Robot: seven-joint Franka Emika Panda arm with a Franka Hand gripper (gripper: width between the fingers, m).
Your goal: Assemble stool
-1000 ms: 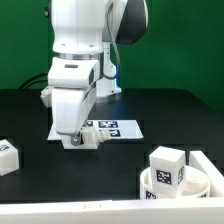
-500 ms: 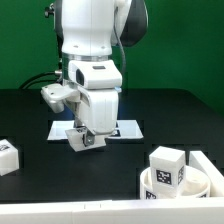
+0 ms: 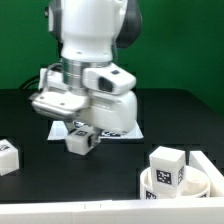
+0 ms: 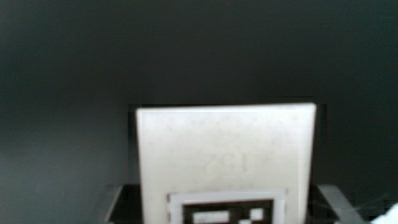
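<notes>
The gripper (image 3: 80, 134) pinches a white block leg (image 4: 228, 150) between its fingers, low over the black table (image 3: 40, 185) beside the marker board (image 3: 128, 133). Toward the exterior view's right, the round seat (image 3: 202, 186) contains a second leg (image 3: 166, 166), standing upright inside the rim. A third leg (image 3: 8, 156) rests on the table at the exterior view's left edge.

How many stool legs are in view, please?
3. The held leg is in the gripper; the second leg lies at the exterior view's left edge; the third leg stands in the seat. The arm could hide others.
</notes>
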